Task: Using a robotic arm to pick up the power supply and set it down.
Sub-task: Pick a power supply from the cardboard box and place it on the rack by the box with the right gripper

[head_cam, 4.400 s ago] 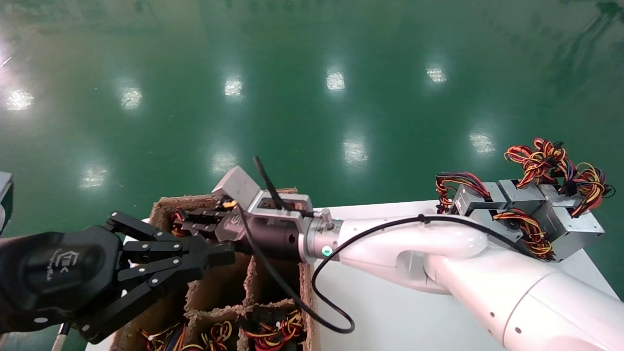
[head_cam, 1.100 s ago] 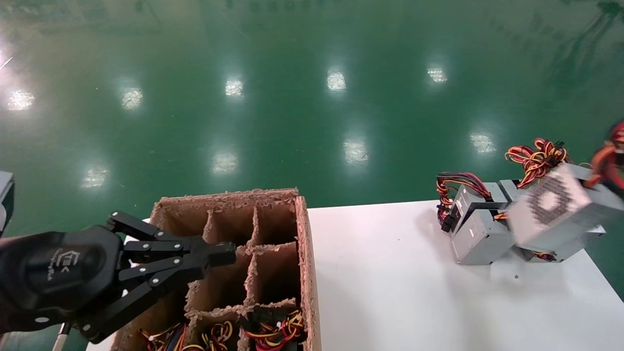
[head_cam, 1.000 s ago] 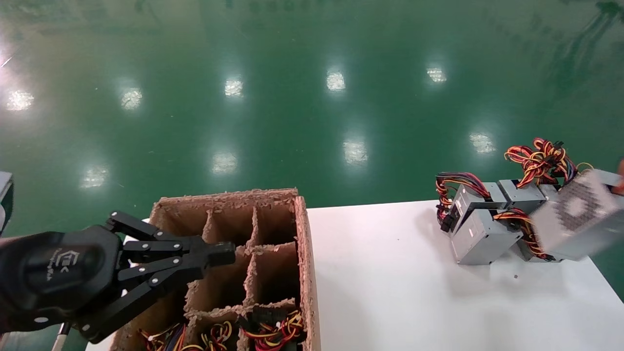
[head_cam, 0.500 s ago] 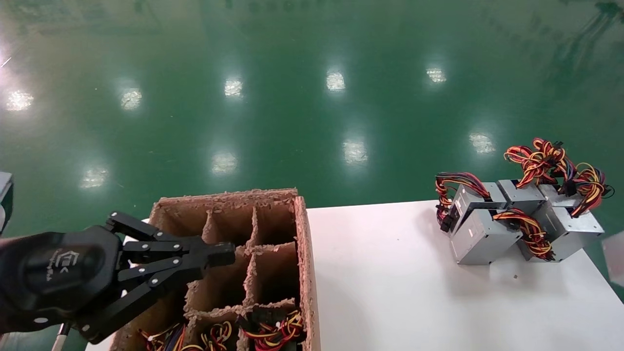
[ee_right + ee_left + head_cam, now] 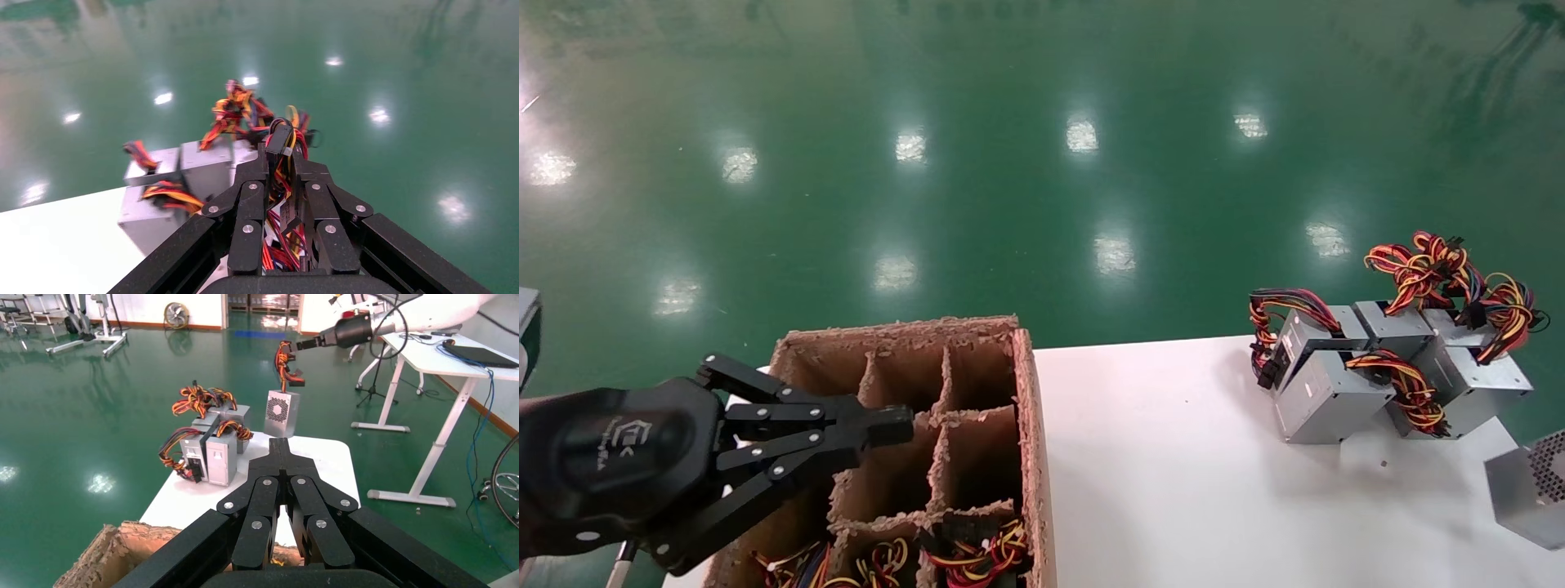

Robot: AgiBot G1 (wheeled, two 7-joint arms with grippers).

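- The white counter (image 5: 1173, 490) is filling the lower half of the head view, running off toward 3 o'clock.
- A divided cardboard box (image 5: 977, 392) is sitting at 7 o'clock, wires poking out of its nearest cells.
- The left end effector (image 5: 891, 425) is hanging over the box, fingers pressed together, gripping nothing.
- A cluster of other supplies (image 5: 1385, 367) is sitting at 3 o'clock.
- The right end effector (image 5: 283, 153) is pinching the wire bundle (image 5: 281, 245), closed tight on it.
- The power supply (image 5: 1528, 490) is dangling at the counter's 4 o'clock edge; can't tell if it's touching.
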